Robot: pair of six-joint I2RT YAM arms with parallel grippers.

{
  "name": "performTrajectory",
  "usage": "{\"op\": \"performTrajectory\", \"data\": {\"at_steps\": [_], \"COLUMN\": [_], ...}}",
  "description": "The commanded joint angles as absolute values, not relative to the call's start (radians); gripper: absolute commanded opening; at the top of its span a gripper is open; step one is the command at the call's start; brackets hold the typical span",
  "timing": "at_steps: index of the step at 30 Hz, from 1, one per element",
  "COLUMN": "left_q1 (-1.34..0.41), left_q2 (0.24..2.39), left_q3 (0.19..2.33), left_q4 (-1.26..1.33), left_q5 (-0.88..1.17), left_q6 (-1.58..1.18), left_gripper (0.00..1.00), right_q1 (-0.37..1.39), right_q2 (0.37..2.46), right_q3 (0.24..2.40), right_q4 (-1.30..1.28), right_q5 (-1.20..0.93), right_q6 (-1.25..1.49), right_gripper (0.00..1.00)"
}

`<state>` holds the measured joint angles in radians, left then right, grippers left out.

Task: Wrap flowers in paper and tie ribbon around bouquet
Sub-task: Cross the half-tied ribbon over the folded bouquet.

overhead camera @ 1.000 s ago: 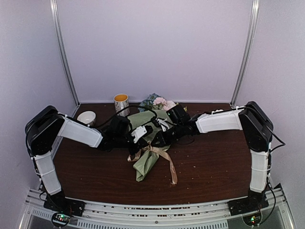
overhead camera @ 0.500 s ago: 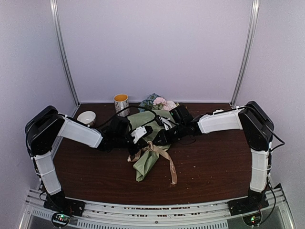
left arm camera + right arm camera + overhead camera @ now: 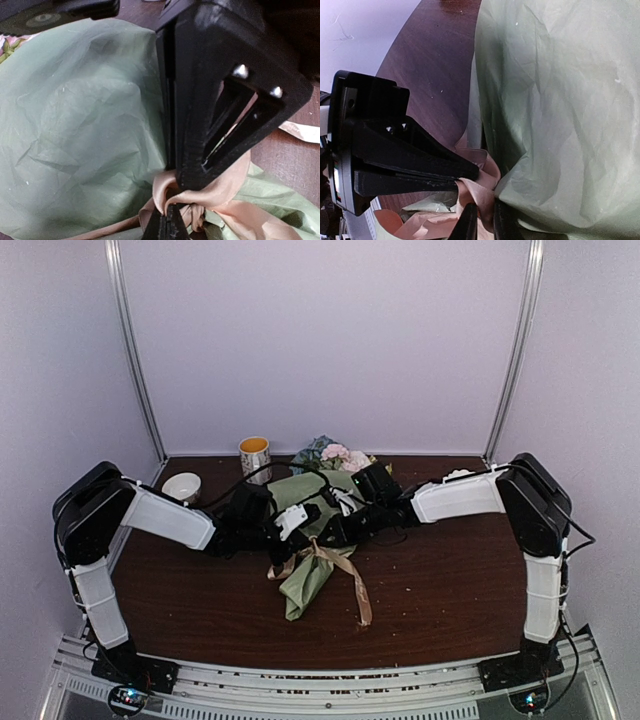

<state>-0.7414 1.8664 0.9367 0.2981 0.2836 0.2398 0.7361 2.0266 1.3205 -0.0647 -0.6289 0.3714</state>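
The bouquet (image 3: 308, 560) lies across the middle of the table as a sage-green paper (image 3: 80, 125) cone. Its pink and white flowers (image 3: 342, 455) point to the far edge. A beige ribbon (image 3: 330, 558) is knotted round its waist, and one tail trails toward the near right. Both grippers meet at the knot. My left gripper (image 3: 168, 210) is shut on a ribbon fold (image 3: 225, 192). My right gripper (image 3: 484, 212) is closing on another ribbon fold (image 3: 475, 187), hard against the paper (image 3: 560, 110). From above, the left gripper (image 3: 298, 542) and right gripper (image 3: 322, 536) nearly touch.
A yellow-and-white mug (image 3: 255, 455) and a small white bowl (image 3: 182, 486) stand at the far left of the dark wooden table (image 3: 450, 580). White walls and metal posts close in the back and sides. The ribbon's tail (image 3: 360, 600) lies on the wood.
The right forearm has shifted very slightly. Both grippers stay at the knot and the bouquet has not moved.
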Motion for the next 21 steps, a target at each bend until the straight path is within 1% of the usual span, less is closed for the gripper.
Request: {"op": "performTrajectory", "data": {"at_steps": [1, 4, 5, 7, 9, 13, 17, 21], "left_q1": [-0.742, -0.741, -0.741, -0.737, -0.721, -0.701, -0.701, -0.701], "left_q2": [1.845, 1.843, 1.841, 1.840, 1.840, 1.840, 1.851, 1.873], "left_q3": [0.928, 0.928, 0.928, 0.931, 0.939, 0.951, 0.969, 0.994], "left_q4": [0.340, 0.343, 0.344, 0.342, 0.333, 0.330, 0.324, 0.301], "left_q5": [0.284, 0.287, 0.289, 0.301, 0.334, 0.370, 0.381, 0.392], "left_q6": [0.245, 0.245, 0.243, 0.231, 0.207, 0.178, 0.175, 0.173], "left_gripper": [0.00, 0.00, 0.00, 0.01, 0.06, 0.26, 0.33, 0.37], "right_q1": [0.749, 0.749, 0.748, 0.747, 0.747, 0.751, 0.763, 0.773], "right_q2": [2.054, 2.049, 2.046, 2.035, 2.022, 1.989, 1.955, 1.941], "right_q3": [1.356, 1.352, 1.349, 1.342, 1.338, 1.329, 1.314, 1.308], "right_q4": [-0.079, -0.075, -0.073, -0.073, -0.078, -0.088, -0.095, -0.111], "right_q5": [-0.636, -0.654, -0.654, -0.648, -0.638, -0.616, -0.603, -0.605], "right_q6": [0.362, 0.362, 0.362, 0.361, 0.355, 0.329, 0.290, 0.266], "right_gripper": [0.11, 0.02, 0.00, 0.00, 0.00, 0.00, 0.00, 0.00]}}
